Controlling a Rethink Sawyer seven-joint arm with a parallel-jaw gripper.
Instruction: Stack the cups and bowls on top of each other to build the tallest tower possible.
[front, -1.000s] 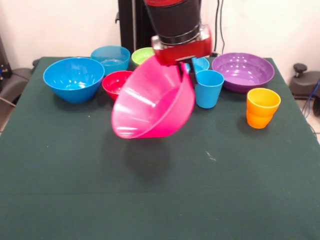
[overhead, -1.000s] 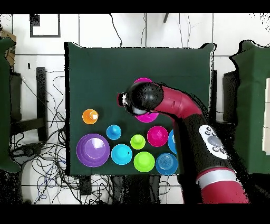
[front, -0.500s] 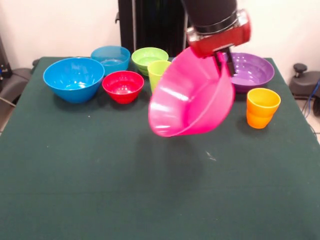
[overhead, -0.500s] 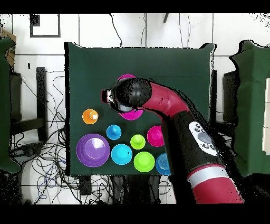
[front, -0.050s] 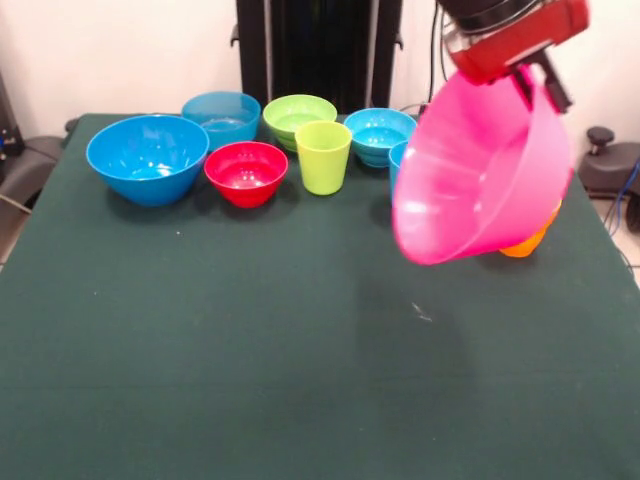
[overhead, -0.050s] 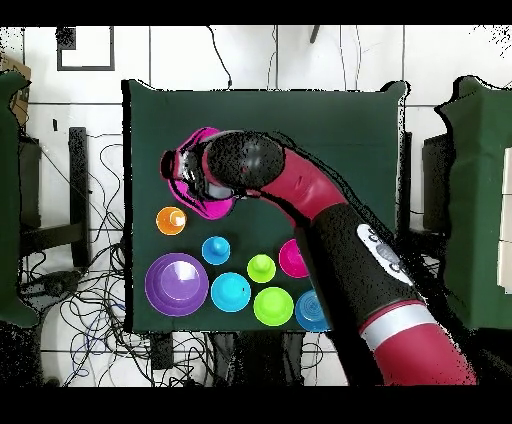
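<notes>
The huge bowl (front, -0.050s: 480, 175) hangs tilted from the tool (front, -0.050s: 540, 82), which grips its rim, above the right side of the surface (front, -0.050s: 250, 340) — the stepped cup (front, -0.050s: 522, 246) peeks out behind its lower edge. At far left sits a large bowl (front, -0.050s: 147, 158), a small bowl (front, -0.050s: 246, 172) just right of it, then a tumbler (front, -0.050s: 323, 157) — a ribbed bowl (front, -0.050s: 221, 117) stands behind the first two.

Dark green tablecloth (front, -0.050s: 200, 340) covers table, small pale fleck (front, -0.050s: 421, 313) mid-cloth. Overhead: tangled black cables (overhead, -0.050s: 95, 200) on white tile floor (overhead, -0.050s: 300, 60), green-covered tables (overhead, -0.050s: 478, 200) at both sides.
</notes>
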